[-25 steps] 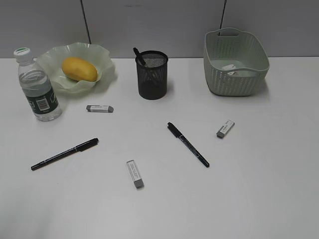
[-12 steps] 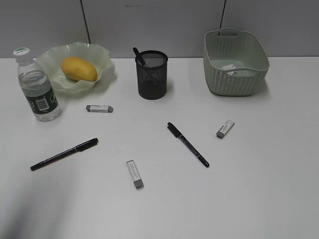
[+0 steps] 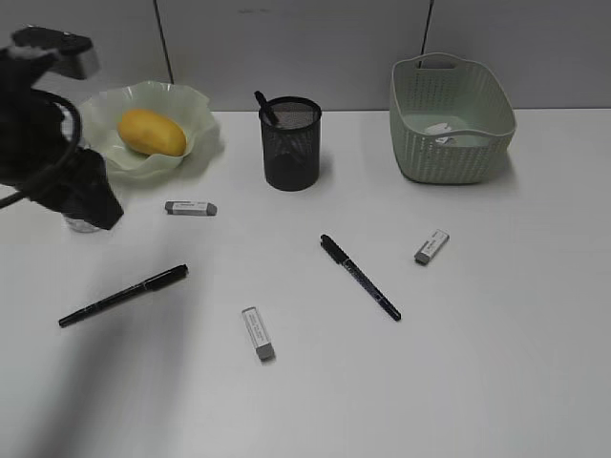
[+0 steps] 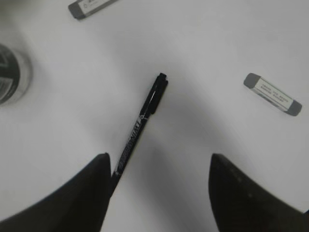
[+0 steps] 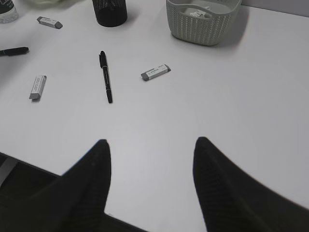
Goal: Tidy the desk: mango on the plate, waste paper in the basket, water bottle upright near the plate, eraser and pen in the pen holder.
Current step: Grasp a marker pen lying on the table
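Your water bottle (image 3: 81, 221) is almost all hidden in the exterior view: the left arm (image 3: 52, 143) covers it, only the base shows beside the plate (image 3: 196, 119). In the left wrist view it's a blurred sliver at the left edge, cut off.

Mango (image 3: 152, 133) sits in the plate. Pen holder (image 3: 291, 143) has one dark pen (image 3: 266, 107) sticking out, rest of its contents hard to make out thru the mesh. Basket (image 3: 452, 119) holds waste paper (image 3: 441, 129), small, partly behind the wall.

On the tabletop (image 3: 496, 315): left pen (image 3: 123, 296), middle pen (image 3: 360, 277), 3 erasers: near plate (image 3: 190, 208), front (image 3: 258, 333), right (image 3: 431, 246), all apart from each other.

Left pincer (image 4: 159, 166) stands wide, nothing in it, hanging over the left pen's lower end, which one finger hides. Right pincer (image 5: 152, 150) also wide, empty, above bare tabletop, well apart from everything.

Vs a sec ago: the left arm wasn't in the exterior view, bottle fully visible. Objects haven't shifted.
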`<act>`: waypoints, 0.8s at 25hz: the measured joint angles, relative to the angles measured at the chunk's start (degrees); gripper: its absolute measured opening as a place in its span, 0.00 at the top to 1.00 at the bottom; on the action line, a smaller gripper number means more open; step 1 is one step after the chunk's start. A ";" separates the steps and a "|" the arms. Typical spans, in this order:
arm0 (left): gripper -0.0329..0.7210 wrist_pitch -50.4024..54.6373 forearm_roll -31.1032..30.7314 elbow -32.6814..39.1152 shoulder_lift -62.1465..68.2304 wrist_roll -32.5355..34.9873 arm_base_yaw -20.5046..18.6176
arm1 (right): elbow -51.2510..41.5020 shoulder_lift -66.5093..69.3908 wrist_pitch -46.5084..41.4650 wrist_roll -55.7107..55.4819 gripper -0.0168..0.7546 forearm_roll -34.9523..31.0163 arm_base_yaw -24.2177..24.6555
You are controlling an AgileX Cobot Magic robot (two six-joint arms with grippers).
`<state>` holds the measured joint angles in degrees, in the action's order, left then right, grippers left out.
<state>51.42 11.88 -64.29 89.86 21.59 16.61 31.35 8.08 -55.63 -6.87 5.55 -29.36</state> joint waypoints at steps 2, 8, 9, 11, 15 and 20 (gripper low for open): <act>0.31 0.07 -0.73 -1.26 1.77 0.07 1.04 | 0.00 0.00 0.00 0.01 0.41 0.00 0.00; 0.31 1.48 -8.22 -6.99 14.19 0.30 6.00 | 0.00 0.00 0.00 -0.06 0.41 0.00 0.00; 0.31 2.10 -8.78 -7.61 15.52 0.30 6.21 | 0.00 0.00 0.00 -0.06 0.41 0.00 0.00; 0.31 3.23 -10.04 -8.90 18.43 0.30 6.35 | 0.00 0.00 0.00 -0.18 0.41 0.00 0.00; 0.31 3.42 -11.06 -10.84 22.49 0.60 6.35 | 0.00 0.00 0.00 -0.23 0.41 0.00 0.00; 0.31 2.65 -11.06 -13.12 25.50 1.87 6.35 | 0.00 0.00 0.00 -0.23 0.41 0.00 0.00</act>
<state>54.07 0.82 -77.41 115.36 23.46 22.96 31.35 8.08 -55.63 -7.10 5.55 -29.36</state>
